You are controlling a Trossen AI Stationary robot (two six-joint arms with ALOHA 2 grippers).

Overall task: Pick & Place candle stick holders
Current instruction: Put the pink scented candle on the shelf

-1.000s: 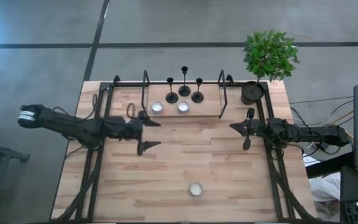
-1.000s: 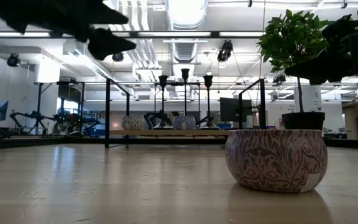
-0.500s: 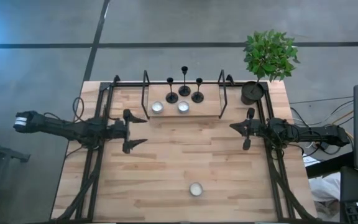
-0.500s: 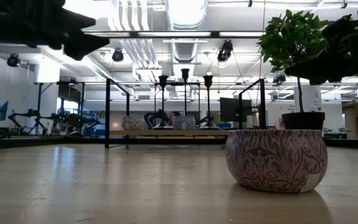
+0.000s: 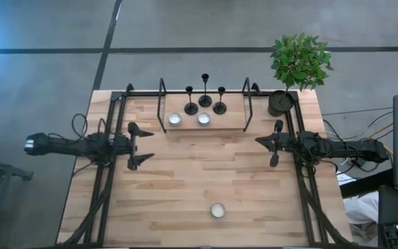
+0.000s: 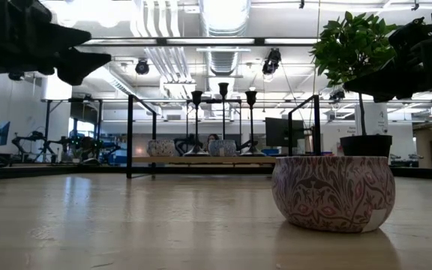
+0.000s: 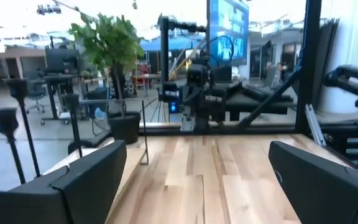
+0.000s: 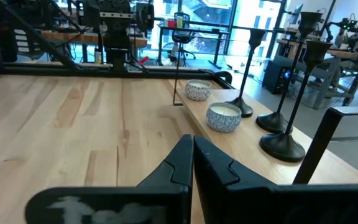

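Left gripper at left-center of the high view, jaws spread wide, holding nothing, touching nothing. Right gripper at right-center, fingers pressed together, empty. 3 holders stand upright in a cluster at top-center on the shelf, between its 2 black end frames; none held, all well apart from both grippers. 3 candles: 2 on the shelf just in front of the holders, 1 alone at bottom-center on the table. 1 plant at upper right, in a dark pot.
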